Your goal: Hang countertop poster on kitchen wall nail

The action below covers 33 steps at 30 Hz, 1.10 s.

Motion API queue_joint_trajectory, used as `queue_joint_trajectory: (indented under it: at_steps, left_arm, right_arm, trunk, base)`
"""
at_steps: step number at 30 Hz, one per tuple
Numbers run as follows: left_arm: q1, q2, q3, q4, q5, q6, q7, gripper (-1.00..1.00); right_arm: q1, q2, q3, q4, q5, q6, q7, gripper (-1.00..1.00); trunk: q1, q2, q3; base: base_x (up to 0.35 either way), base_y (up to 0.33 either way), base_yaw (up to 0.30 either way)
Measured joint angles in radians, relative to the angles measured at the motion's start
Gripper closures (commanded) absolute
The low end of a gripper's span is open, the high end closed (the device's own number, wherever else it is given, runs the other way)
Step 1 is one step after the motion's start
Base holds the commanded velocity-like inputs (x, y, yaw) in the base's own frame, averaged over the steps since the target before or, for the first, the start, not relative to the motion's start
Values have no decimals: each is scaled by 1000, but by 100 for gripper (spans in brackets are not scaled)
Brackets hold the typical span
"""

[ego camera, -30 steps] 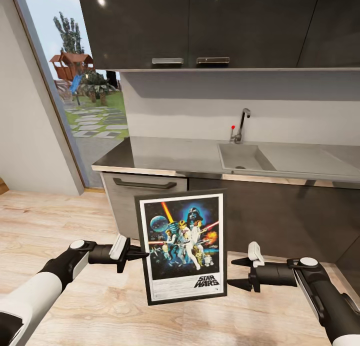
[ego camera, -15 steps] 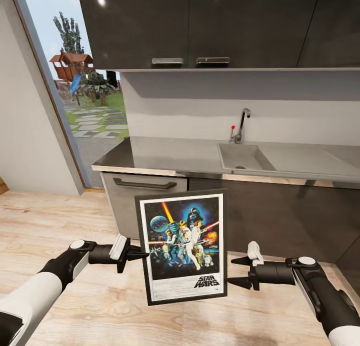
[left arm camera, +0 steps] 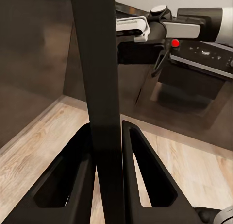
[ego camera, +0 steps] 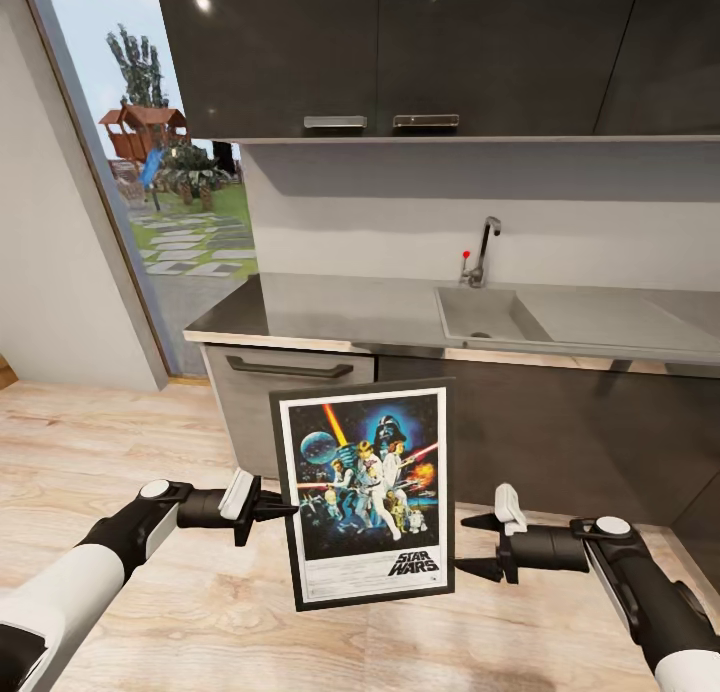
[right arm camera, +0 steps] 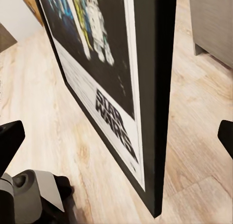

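The Star Wars poster [ego camera: 365, 492] hangs upright in front of me, above the wooden floor and short of the cabinets. My left gripper [ego camera: 283, 509] is shut on its left edge. In the left wrist view the black frame [left arm camera: 99, 88] runs between the two closed fingers [left arm camera: 73, 185]. My right gripper [ego camera: 463, 545] is open just off the poster's right edge, not touching it. The right wrist view looks along that edge [right arm camera: 155, 88], with the fingertips [right arm camera: 9, 139] spread wide either side. Behind lies the grey kitchen countertop [ego camera: 340, 312] with its sink [ego camera: 490, 317] and chrome tap [ego camera: 485, 247].
Dark upper cabinets [ego camera: 400, 52] hang over the counter, above a bare white wall strip [ego camera: 400, 212]. Below the counter are a drawer with a bar handle [ego camera: 288, 367] and dark doors [ego camera: 560, 432]. A tall glazed opening [ego camera: 160, 172] is at left. Wooden floor [ego camera: 150, 612] lies below the arms.
The right arm has crept slightly left toward the poster's right edge. The poster and the left gripper hold the same place.
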Motion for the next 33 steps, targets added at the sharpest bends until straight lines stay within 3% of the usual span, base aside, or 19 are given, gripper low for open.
queue_joint_trajectory:
  at_steps: [6, 14, 33]
  left_arm:
    - [0, 0, 0, 0, 0, 0, 0, 100]
    - [0, 0, 0, 0, 0, 0, 0, 100]
    - [0, -9, -1, -1, 0, 0, 0, 100]
  right_arm:
    - [-5, 2, 1, 31, -1, -12, 0, -100]
    - [-8, 6, 1, 76, 0, -84, -1, -100]
    - [-23, 11, 3, 103, -1, -95, -2, -100]
  trunk:
    - [0, 0, 0]
    - [0, 0, 0]
    - [0, 0, 0]
  base:
    - [0, 0, 0]
    - [0, 0, 0]
    - [0, 0, 0]
